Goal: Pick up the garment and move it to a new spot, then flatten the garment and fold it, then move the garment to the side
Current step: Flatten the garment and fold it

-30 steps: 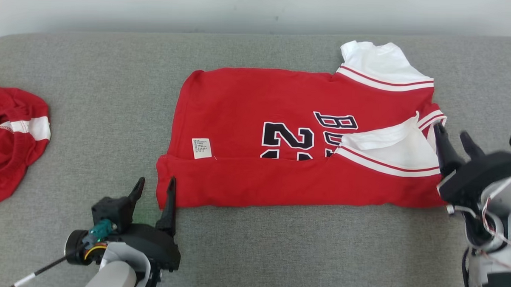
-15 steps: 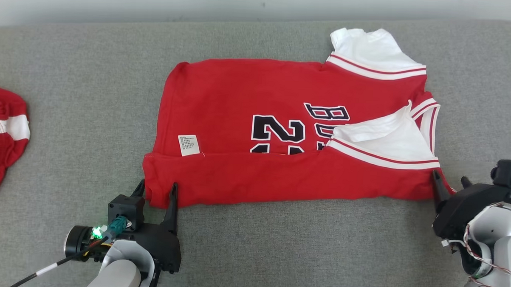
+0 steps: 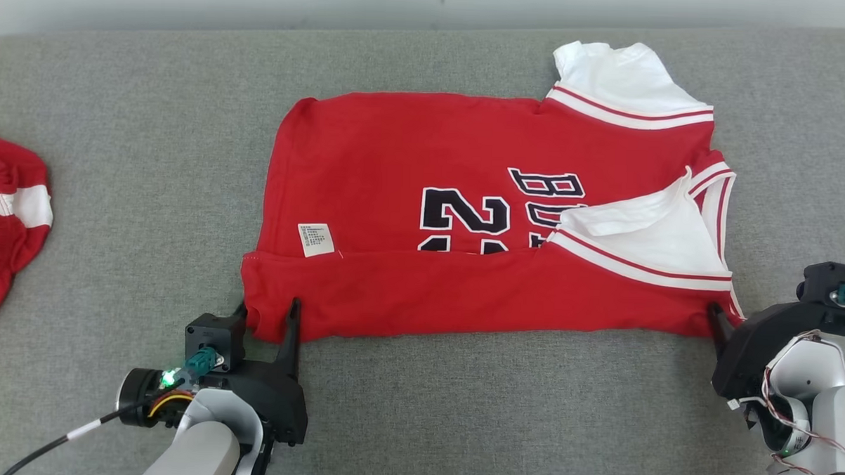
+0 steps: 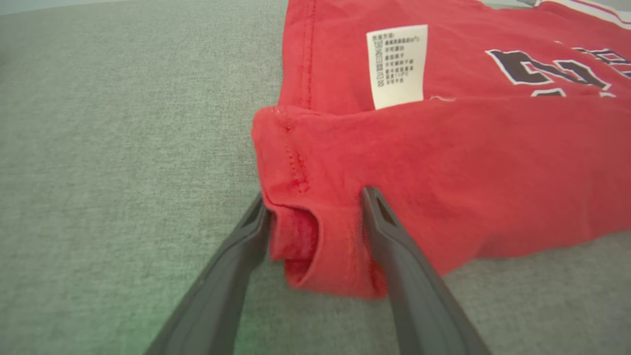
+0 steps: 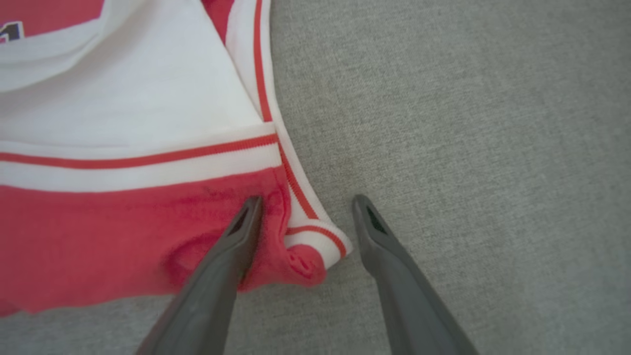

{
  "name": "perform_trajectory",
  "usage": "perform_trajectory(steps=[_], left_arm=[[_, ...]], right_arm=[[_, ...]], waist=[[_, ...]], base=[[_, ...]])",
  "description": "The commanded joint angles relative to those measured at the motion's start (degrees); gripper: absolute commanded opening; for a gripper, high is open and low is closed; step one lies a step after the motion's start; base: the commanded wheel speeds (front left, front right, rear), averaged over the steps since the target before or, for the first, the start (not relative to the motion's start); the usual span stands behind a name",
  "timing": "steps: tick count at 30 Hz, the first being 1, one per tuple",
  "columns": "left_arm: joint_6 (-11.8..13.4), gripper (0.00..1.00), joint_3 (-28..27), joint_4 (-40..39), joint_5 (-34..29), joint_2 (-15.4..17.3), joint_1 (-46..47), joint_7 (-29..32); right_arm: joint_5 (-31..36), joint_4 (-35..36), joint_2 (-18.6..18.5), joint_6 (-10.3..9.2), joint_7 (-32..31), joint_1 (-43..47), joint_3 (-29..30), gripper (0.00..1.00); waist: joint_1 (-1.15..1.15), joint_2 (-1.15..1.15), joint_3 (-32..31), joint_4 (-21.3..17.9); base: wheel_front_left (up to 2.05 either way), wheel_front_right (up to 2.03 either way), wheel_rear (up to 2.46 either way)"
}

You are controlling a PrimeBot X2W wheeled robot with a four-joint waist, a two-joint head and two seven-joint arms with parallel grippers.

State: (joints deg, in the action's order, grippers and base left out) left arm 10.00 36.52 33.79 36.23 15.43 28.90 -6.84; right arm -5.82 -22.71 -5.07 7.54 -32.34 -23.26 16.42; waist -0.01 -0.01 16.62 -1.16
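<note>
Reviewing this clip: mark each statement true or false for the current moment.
1. The left gripper has open jaws straddling the near-left corner of the jersey. True.
2. The right gripper is clamped shut on a white sleeve. False: its jaws are open at the jersey's near-right corner.
3. A white care label shows on the jersey. True.
4. The jersey is the sole garment on the grey surface. False: another red garment lies at the far left.
</note>
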Motion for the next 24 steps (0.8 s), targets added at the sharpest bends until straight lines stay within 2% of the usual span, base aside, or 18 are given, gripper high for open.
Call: perform_trajectory(steps=[1,10,17,24], left_arm=[[-0.8,0.0,1.2,1.3,1.0,-0.6,-1.6,1.6],[-0.4,0.0,0.0,0.1,2.3,-0.4,-4.4,-0.5],[-0.3,0.0,-1.3,-3.8,4.8,1.2,-9.0,-1.5],[1.7,0.0,-1.6,-9.8,5.3,3.2,-14.8,-1.6]], right_arm=[[0.5,-1.4,1.2,-0.11,-1.3,3.2,-0.7,0.0],[-2.2,2.4,0.8,-0.13,-0.2,4.7,-0.2,0.0],[-3.8,8.7,1.0,-0.13,-1.5,9.1,1.4,0.0],[-5.3,14.9,1.5,-0.13,-4.8,15.1,2.4,0.0]], waist=[[0.01,0.01,-0.3,-0.2],[0.01,0.01,-3.4,0.0],[0.01,0.01,-6.3,0.5],[0.01,0.01,-8.0,0.7]], base=[[0.0,0.0,0.0],[0.0,0.0,0.0],[0.0,0.0,0.0],[0.0,0.0,0.0]])
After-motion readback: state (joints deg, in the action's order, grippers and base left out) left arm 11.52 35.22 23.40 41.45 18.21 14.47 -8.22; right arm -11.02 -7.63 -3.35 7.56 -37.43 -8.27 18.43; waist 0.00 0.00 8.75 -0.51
